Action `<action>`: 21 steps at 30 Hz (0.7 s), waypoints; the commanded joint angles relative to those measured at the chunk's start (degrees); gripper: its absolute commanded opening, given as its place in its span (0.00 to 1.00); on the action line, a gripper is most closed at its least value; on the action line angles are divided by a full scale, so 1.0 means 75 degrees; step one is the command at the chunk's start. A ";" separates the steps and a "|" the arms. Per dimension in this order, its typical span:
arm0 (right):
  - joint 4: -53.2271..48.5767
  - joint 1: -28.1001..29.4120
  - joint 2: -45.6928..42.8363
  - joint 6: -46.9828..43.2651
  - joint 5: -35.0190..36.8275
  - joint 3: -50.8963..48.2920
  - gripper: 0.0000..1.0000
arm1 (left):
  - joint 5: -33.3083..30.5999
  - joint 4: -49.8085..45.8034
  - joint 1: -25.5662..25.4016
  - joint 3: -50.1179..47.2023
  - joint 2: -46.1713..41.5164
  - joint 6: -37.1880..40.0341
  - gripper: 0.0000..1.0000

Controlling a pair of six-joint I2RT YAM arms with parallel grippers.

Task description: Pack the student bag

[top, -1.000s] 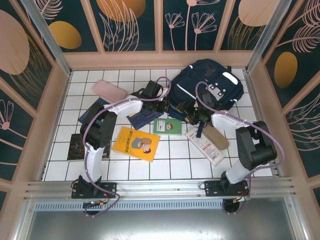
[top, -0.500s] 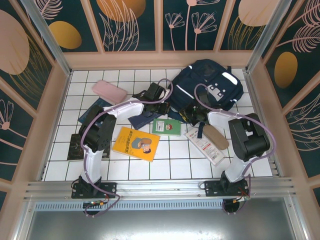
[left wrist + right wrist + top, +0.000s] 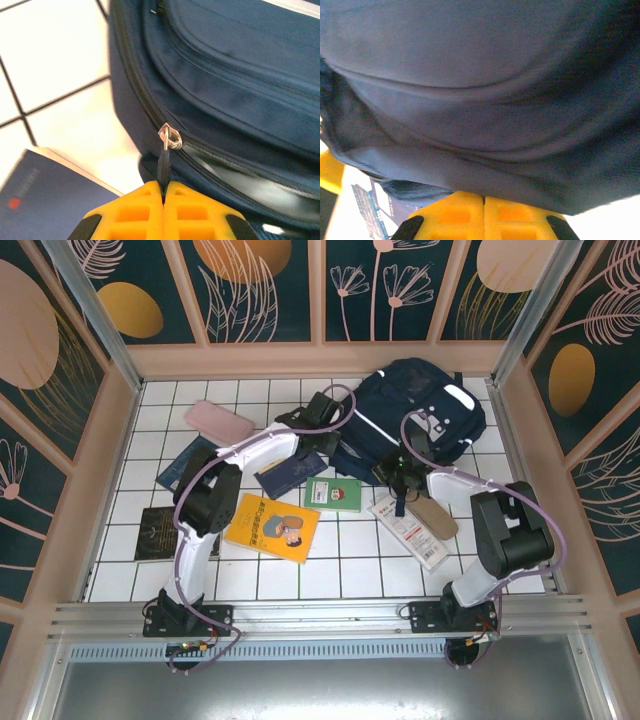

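The student bag (image 3: 425,410), navy with a white stripe, lies at the back right of the tiled table. My left gripper (image 3: 326,446) is at the bag's left edge. In the left wrist view its yellow jaws (image 3: 164,188) are shut on the black zip pull (image 3: 163,162), which hangs from the metal slider (image 3: 170,137); the zip behind the slider gapes a little. My right gripper (image 3: 396,473) is at the bag's front edge. In the right wrist view its jaws (image 3: 483,199) are pressed together on a fold of the navy fabric (image 3: 485,100), which drapes over the tips.
A navy notebook (image 3: 290,473), a green book (image 3: 335,492) and a yellow book (image 3: 272,527) lie in front of the bag. A white packet (image 3: 408,530) and a tan case (image 3: 432,516) sit under the right arm. A pink case (image 3: 218,421) and dark books (image 3: 160,532) lie left.
My right gripper has shut on the bag's front edge. The left gripper has shifted slightly back along the bag with the zip pull.
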 commanded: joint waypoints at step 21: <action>-0.0851 -0.1086 0.0895 -0.1918 0.0024 0.0955 0.13 | 0.0797 -0.0267 0.0313 0.0286 -0.0585 0.0179 0.00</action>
